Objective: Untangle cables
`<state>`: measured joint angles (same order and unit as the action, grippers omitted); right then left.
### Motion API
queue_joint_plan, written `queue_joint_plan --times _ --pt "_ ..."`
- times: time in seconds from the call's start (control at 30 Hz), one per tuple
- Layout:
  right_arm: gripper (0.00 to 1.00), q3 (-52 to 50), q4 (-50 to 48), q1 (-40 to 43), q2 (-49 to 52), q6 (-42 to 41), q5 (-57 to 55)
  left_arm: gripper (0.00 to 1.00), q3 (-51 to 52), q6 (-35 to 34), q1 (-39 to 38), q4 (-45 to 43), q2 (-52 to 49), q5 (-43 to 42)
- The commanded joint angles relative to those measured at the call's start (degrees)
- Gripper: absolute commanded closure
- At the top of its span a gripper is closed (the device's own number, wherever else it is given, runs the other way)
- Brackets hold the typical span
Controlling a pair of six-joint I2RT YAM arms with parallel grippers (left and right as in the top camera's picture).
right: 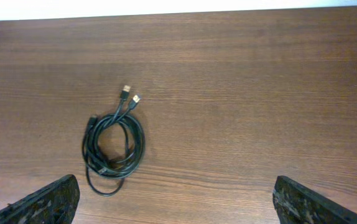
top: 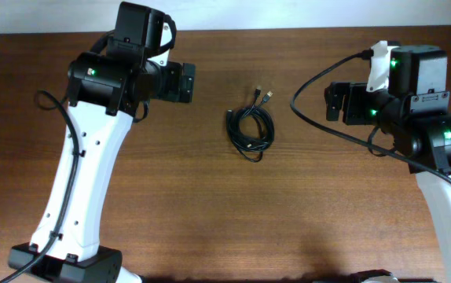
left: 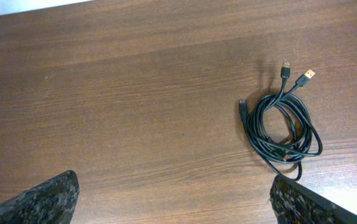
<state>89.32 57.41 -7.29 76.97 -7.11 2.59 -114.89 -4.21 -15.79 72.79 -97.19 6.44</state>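
The cables [top: 251, 127] lie as one coiled bundle of thin black cords on the wooden table, near its middle, with two small metal-tipped plug ends sticking out at the far side. The bundle shows in the left wrist view [left: 281, 129] at the right and in the right wrist view [right: 113, 146] at the left. My left gripper [left: 172, 202] is open and empty, held above the table left of the bundle. My right gripper [right: 175, 202] is open and empty, held above the table right of the bundle. Neither touches the cables.
The wooden table [top: 304, 204] spreads around the bundle. The left arm's white body [top: 84, 173] and base stand at the front left. The right arm [top: 430, 134] with its thick black wire [top: 312, 94] stands at the right. The table's far edge runs along the top.
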Motion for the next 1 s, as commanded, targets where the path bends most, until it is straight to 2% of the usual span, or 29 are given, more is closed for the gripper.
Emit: queue_joint_plan --times 0.0,0.13,0.27,0.37,0.57,0.73,0.9,0.97 --pt "0.01 1.01 0.09 -0.59 -0.92 0.66 1.66 0.01 -0.96 -0.94 -0.09 0.52 1.31 -0.98" --pt "0.06 1.01 2.82 -0.59 0.87 -1.88 -4.09 0.01 0.92 -0.94 -0.24 -2.8 0.39 -2.36" --pt "0.06 1.01 3.37 -0.59 0.87 -1.97 -4.66 0.01 1.44 -0.96 -0.26 -7.58 -4.42 -6.32" --pt "0.06 1.01 3.85 -0.59 0.87 -1.97 -4.81 0.01 1.44 -0.94 -0.46 -12.59 -11.47 -9.94" --pt "0.06 1.01 3.21 -0.59 0.87 -1.77 -6.32 0.01 1.44 -0.11 -0.31 -16.9 -27.41 -10.14" --pt "0.06 1.01 3.28 -0.59 0.94 -1.77 -6.29 0.01 1.44 -6.78 -0.72 -17.05 -35.3 -10.49" --pt "0.06 1.01 3.32 -0.59 0.98 -1.77 -6.29 0.01 1.44 -7.15 -1.38 -17.46 -37.73 -22.43" --pt "0.06 1.01 3.39 -0.59 0.98 -1.77 -6.29 0.01 1.44 -9.75 -2.82 -17.27 -37.7 -23.19"
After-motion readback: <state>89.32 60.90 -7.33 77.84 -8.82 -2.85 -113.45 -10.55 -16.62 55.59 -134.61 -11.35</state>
